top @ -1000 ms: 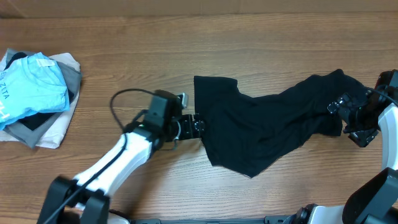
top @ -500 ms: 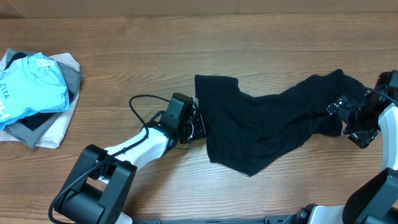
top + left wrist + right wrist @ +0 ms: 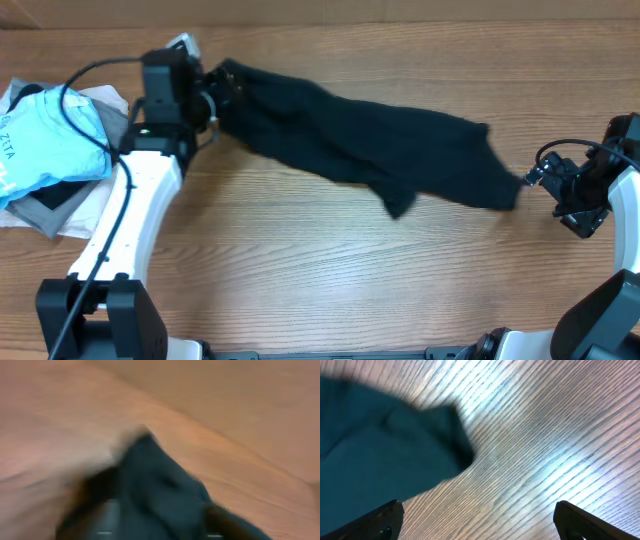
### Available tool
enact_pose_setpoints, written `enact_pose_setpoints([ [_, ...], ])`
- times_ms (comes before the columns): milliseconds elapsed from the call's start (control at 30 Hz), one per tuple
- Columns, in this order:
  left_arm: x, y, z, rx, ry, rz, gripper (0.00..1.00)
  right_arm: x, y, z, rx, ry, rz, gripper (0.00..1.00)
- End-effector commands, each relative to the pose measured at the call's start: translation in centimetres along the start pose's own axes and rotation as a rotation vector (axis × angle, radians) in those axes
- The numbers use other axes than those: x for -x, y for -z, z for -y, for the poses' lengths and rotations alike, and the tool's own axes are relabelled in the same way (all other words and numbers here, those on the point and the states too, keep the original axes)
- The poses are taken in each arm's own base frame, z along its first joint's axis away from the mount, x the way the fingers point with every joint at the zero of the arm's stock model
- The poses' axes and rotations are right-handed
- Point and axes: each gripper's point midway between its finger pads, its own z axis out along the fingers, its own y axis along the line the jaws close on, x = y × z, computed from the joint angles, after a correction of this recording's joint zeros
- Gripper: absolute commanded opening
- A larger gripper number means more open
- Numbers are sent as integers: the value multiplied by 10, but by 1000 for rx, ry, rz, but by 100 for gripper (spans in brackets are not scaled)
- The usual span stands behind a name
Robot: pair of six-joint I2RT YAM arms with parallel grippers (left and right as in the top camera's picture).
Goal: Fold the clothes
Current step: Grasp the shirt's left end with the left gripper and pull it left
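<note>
Left gripper (image 3: 212,92): you had it opening, letting go of the black shirt (image 3: 380,150).
Right gripper (image 3: 477,512): fingers were apart, empty.
Folds: none done yet.

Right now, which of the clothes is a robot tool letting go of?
The black garment, stretched out long, just being let go at one end by the left tool. The light blue shirt sits untouched on the pile.
</note>
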Motion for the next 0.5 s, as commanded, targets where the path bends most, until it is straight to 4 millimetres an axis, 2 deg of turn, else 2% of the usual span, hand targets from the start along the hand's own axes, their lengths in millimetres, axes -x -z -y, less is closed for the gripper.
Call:
enact_pose_setpoints([
  [0, -39, -2, -7, -8, 24, -171, 100, 8, 14, -3, 13, 12, 53, 100],
  [67, -77, 4, 1, -33, 47, -326, 100, 8, 14, -4, 13, 13, 53, 100],
  [100, -90, 6, 5, -41, 51, -376, 100, 8, 14, -3, 13, 13, 52, 100],
  [200, -145, 13, 30, -54, 3, -540, 100, 8, 14, -3, 13, 13, 52, 100],
  [333, -192, -2, 64, -86, -89, -605, 100, 8, 14, -3, 13, 13, 51, 100],
  [467, -242, -24, 79, -43, -24, -685, 98, 6, 14, -3, 10, 15, 45, 100],
])
